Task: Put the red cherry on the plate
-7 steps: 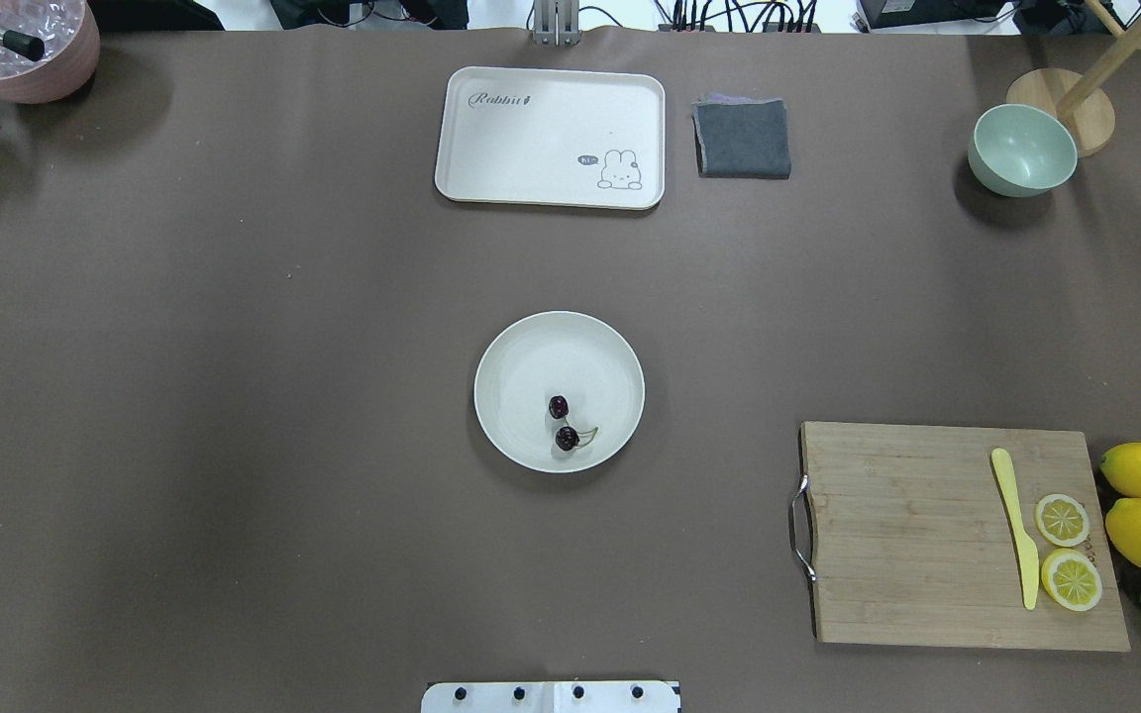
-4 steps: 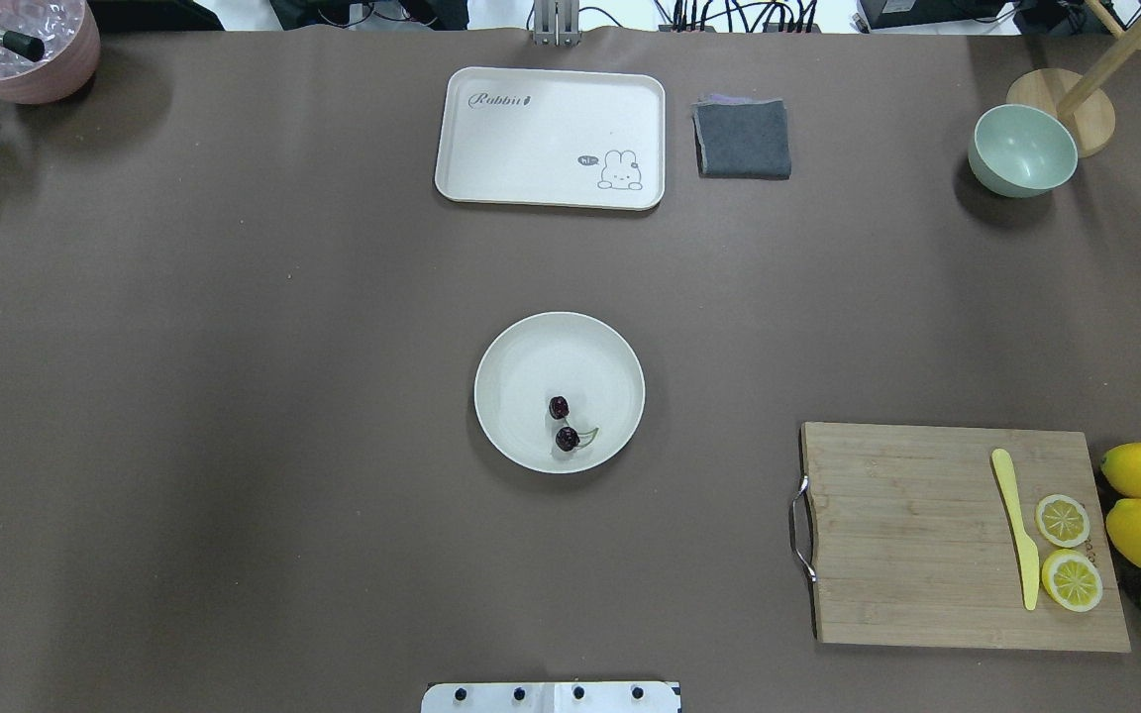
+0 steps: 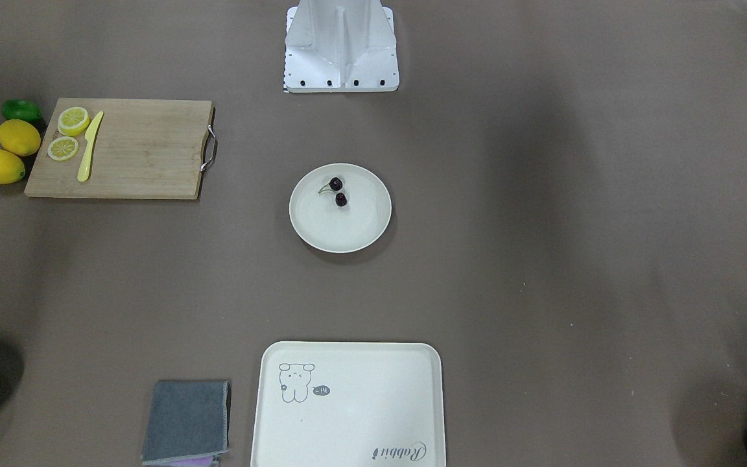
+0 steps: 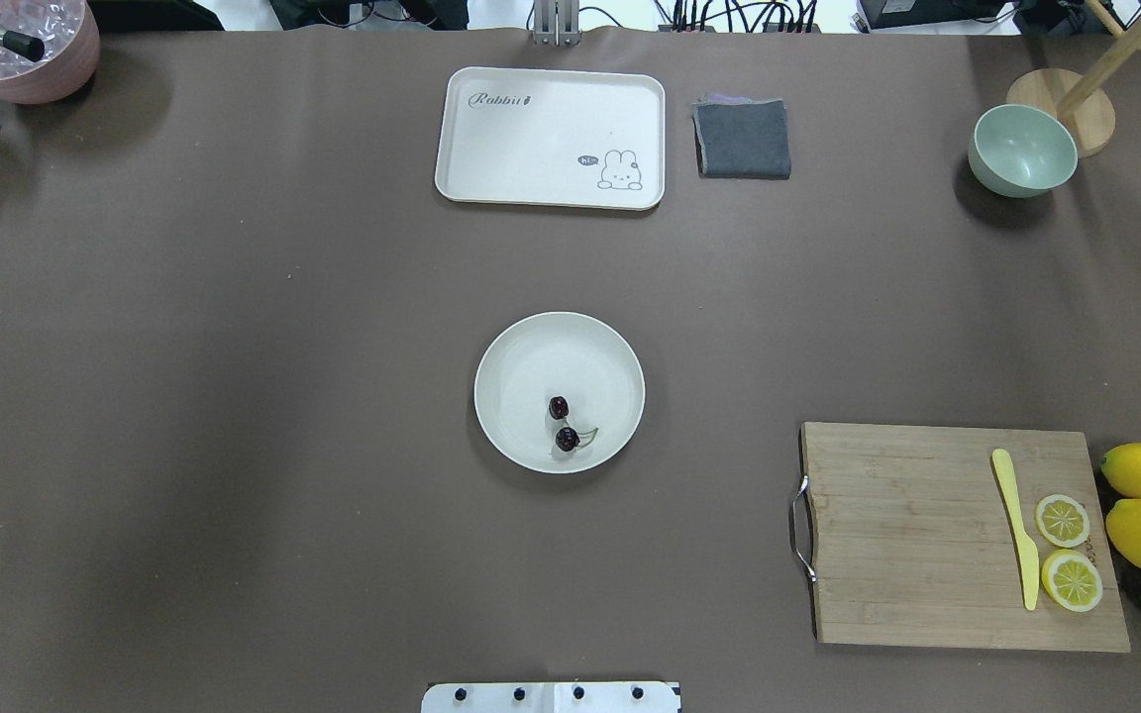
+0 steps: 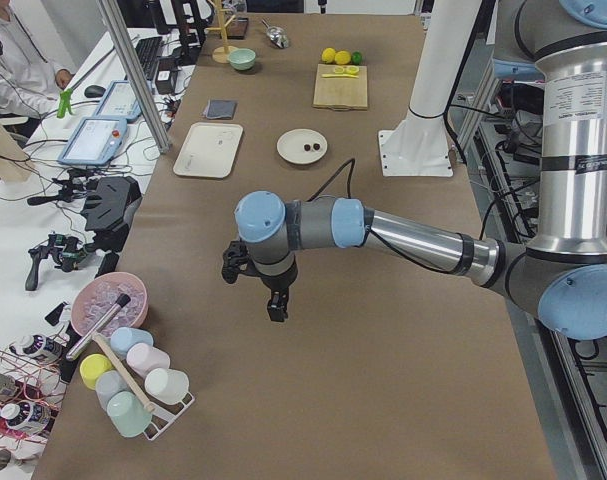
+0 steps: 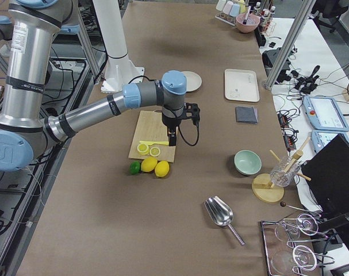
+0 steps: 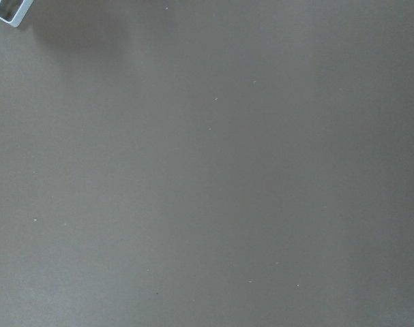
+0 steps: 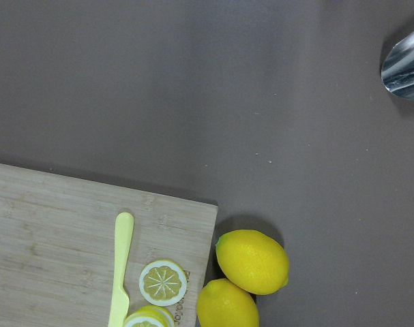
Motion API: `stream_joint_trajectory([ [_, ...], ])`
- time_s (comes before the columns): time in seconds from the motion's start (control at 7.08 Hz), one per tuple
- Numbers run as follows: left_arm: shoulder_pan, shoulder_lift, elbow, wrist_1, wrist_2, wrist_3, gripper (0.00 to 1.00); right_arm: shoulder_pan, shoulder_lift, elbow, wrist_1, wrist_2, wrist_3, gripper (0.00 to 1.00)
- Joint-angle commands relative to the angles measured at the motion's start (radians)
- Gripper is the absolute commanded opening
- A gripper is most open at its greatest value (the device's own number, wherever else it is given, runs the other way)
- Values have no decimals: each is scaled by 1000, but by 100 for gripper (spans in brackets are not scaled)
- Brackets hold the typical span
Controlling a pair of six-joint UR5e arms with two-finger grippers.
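Dark red, the cherry (image 4: 567, 437) lies inside the off-white plate (image 4: 531, 361) at the centre of the overhead frame, so placing looks done. The left tool (image 5: 276, 305) and right tool (image 6: 172, 140) hang well apart from it; both are wide open. No further grasp seems needed

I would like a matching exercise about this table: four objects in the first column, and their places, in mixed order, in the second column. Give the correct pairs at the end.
Objects:
1. red cherry
2. yellow knife
3. grey cloth
4. pale green bowl

Places:
A. beside the cream tray
B. near the round wooden base
C. on the plate
D. on the cutting board

Pairs: 1-C, 2-D, 3-A, 4-B
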Motion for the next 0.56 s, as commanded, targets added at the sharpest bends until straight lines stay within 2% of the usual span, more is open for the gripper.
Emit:
stream_joint_trajectory([
  [0.0,-11,-118,153,1,-1,-2,98,15,4,-33,-1,-3,-6,100],
  [0.42,-44,-132,175,-8,-6,7,98,27,2,-38,-1,-6,-6,100],
])
